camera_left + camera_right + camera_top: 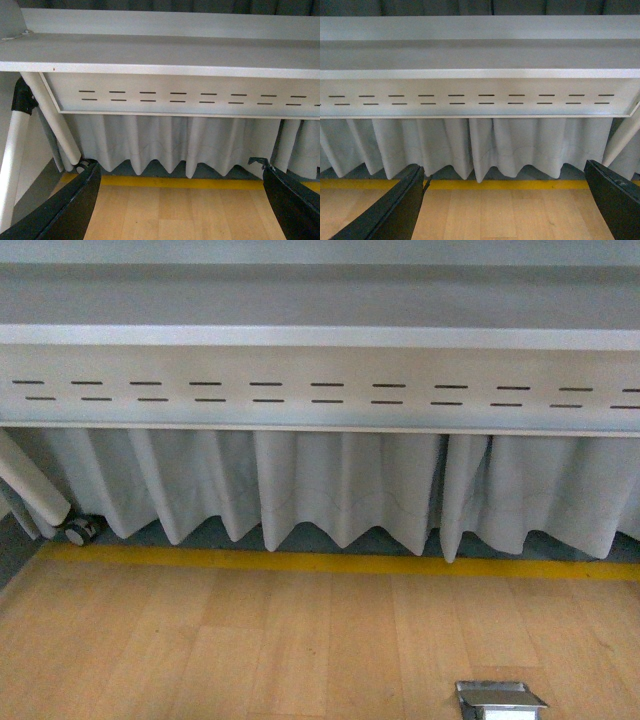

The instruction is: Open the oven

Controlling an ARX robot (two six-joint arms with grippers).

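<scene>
Front view looks low across a pale wood floor [250,650] toward the edge of a grey-white table [320,336]. Under the edge runs a panel [320,390] cut with two rows of short slots. Below it hangs a white pleated curtain [340,490], its hem zigzagging just above a yellow line [330,563] on the floor. At far left a white slanted leg [30,485] comes down beside a small caster [80,531]. A metal floor box [498,700] sits in the wood near the lower right edge.

Oven: it shows in none of the three views, so its place cannot be told.

Left wrist view faces the same table edge, panel and curtain. The left fingers [75,200] are black, spread wide to either side of the frame, and hold nothing. Right wrist view gives the same scene straight on. The right fingers [400,200] also stand wide apart, with only floor and curtain between them.
</scene>
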